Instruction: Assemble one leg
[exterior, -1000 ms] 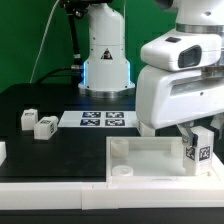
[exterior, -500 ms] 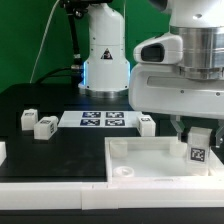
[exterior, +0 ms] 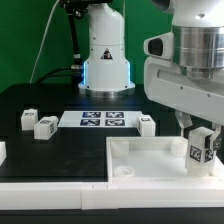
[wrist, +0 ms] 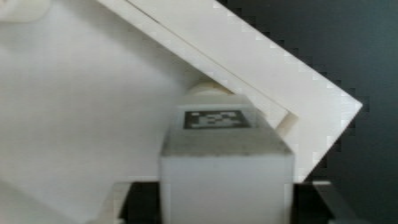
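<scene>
My gripper (exterior: pixel 201 138) is shut on a white leg (exterior: pixel 200 147) with a marker tag on its face, holding it upright over the right part of the large white square panel (exterior: pixel 150 157). In the wrist view the leg (wrist: pixel 222 150) fills the space between the dark fingers (wrist: pixel 143 200), its tagged end pointing at the panel's corner edge (wrist: pixel 267 80). Whether the leg touches the panel cannot be told. Three more legs lie on the black table: two at the exterior view's left (exterior: pixel 28 119) (exterior: pixel 46 126) and one behind the panel (exterior: pixel 146 124).
The marker board (exterior: pixel 96 120) lies flat in the middle of the table. The robot's white base (exterior: pixel 105 55) stands behind it. A round socket (exterior: pixel 122 172) shows in the panel's near left corner. A white piece (exterior: pixel 2 152) sits at the left edge.
The gripper with the leg has turned.
</scene>
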Robot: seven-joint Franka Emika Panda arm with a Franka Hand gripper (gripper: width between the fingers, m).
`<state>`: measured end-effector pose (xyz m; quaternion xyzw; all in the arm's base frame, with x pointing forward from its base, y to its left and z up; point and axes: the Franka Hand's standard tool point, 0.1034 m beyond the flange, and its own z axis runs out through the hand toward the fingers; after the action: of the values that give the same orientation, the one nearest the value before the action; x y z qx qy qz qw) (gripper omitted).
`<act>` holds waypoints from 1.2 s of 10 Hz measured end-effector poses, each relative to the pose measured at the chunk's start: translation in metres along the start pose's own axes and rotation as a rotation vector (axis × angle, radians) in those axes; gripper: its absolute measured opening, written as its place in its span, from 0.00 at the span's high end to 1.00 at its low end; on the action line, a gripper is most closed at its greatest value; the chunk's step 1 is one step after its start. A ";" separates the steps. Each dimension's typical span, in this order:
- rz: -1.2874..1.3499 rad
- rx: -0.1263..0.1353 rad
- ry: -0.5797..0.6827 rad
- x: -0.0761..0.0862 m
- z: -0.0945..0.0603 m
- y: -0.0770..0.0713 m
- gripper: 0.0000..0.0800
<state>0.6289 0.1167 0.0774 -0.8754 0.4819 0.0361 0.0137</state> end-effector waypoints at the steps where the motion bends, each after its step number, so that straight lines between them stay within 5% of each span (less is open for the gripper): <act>1: 0.008 0.000 -0.001 0.000 0.000 0.000 0.63; 3: -0.044 0.000 -0.002 -0.001 0.000 0.000 0.28; 6: -0.369 0.004 -0.001 -0.006 0.002 -0.002 0.19; 12: -1.031 0.003 0.002 -0.007 0.001 -0.002 0.19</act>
<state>0.6271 0.1239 0.0765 -0.9992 -0.0123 0.0232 0.0307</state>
